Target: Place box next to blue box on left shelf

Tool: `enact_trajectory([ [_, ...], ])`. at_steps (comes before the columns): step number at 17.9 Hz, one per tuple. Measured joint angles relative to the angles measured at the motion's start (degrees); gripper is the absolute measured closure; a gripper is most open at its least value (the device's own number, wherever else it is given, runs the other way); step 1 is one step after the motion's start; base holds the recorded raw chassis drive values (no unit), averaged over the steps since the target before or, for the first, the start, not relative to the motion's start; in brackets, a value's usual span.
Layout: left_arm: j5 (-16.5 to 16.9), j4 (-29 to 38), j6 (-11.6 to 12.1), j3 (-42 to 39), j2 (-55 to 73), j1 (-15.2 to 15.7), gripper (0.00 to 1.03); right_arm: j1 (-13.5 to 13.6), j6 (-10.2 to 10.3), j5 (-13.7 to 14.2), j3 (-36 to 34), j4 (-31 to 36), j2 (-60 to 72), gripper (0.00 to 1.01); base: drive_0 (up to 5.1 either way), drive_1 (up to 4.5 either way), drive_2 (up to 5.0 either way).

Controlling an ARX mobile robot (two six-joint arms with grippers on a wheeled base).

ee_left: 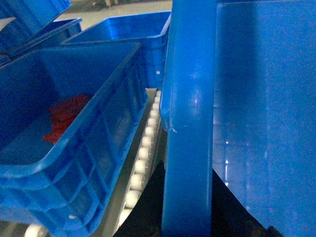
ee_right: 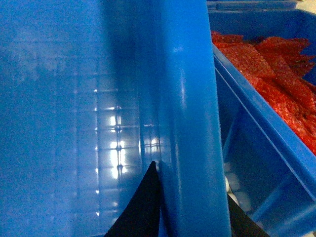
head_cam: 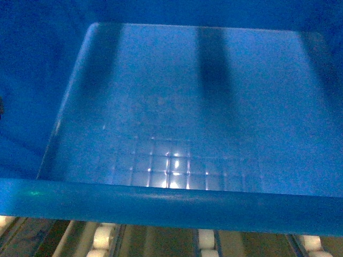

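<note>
In the head view, we look down into the big blue box that we carry. It is empty, and light shines on the little squares on its floor. Its near rim runs from side to side right in front of us, so its long side lies across us. Under the rim we see the white rollers of the shelf.

In the left wrist view, our left hand pinches the left rim of the box, one dark finger on each side of the wall. Just beside it on the left sits another blue box with something red inside. Only a thin strip of rollers lies between the two. This is probably the box we must stop next to.

In the right wrist view, our right hand pinches the right rim the same way. Another blue bin full of red bags sits close on that side.

We think the box is nearly in place, and both hands sit equally near it.
</note>
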Motion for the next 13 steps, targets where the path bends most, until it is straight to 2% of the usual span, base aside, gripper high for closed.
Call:
enact_trajectory([
  [8,0.1,0.0,0.0,0.0,0.2,0.0,0.90,0.0,0.0,0.0,0.0,0.0,0.2,0.85,0.2,4.29,-3.9],
  [13,0.1,0.0,0.0,0.0,0.2,0.0,0.90,0.0,0.0,0.0,0.0,-0.1,0.2,0.85,0.0,0.00,0.0],
])
